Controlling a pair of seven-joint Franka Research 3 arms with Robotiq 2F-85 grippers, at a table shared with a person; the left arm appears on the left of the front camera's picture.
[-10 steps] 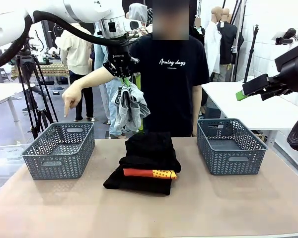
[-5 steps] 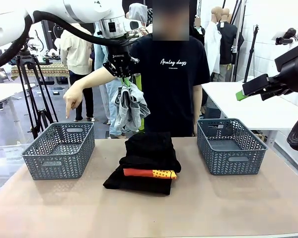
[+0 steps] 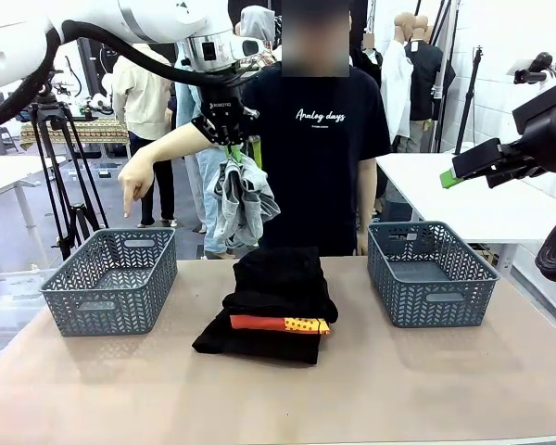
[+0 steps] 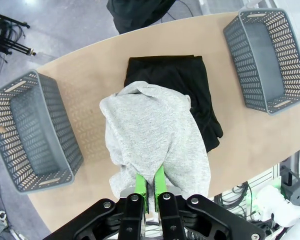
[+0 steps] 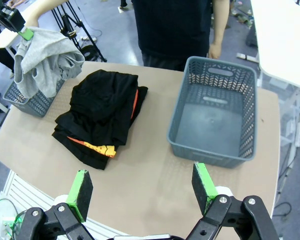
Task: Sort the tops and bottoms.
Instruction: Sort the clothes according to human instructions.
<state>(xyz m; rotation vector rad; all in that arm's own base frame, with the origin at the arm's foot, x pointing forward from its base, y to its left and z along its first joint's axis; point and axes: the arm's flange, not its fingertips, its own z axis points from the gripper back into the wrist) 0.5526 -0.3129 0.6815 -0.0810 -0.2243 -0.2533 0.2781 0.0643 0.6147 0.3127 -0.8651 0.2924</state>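
Grey-white top hangs pinched in left gripper, clear above table; right gripper spread

I'm in what looks like a robotics lab or recording hall, not a home. A black tripod stands on the bare grey floor beyond my tan table. There's a white worktable off to the right and a black stand against the white wall. People mill about farther back.
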